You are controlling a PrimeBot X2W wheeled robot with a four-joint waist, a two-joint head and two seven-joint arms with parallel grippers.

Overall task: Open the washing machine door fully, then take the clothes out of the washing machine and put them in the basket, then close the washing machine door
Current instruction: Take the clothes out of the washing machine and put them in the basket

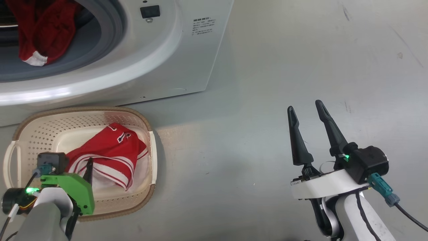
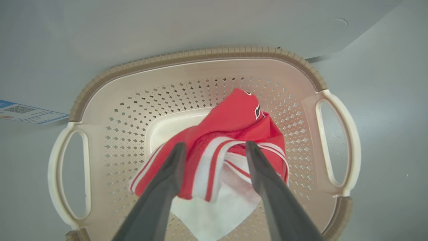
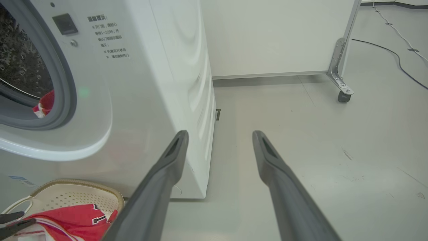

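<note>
Basket point(image 2: 197, 53) holds a red jersey point(image 2: 234, 120), washing machine point(image 1: 187, 60) another garment point(image 1: 43, 30); left hand point(image 2: 215, 144), right hand point(image 1: 304, 105) both released.

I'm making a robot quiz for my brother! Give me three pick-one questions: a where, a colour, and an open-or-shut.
1. Where is the basket? A on the floor before the washing machine; B on its top; C in its drum.
2. The garment in the basket is: A blue; B green; C red, white-striped.
3. The right gripper is: A shut on a sock; B open, empty; C shut on a handle.
Answers: A, it stands on the floor below the machine's front; C, red cloth, white stripes; B, jaws apart, nothing between.
</note>
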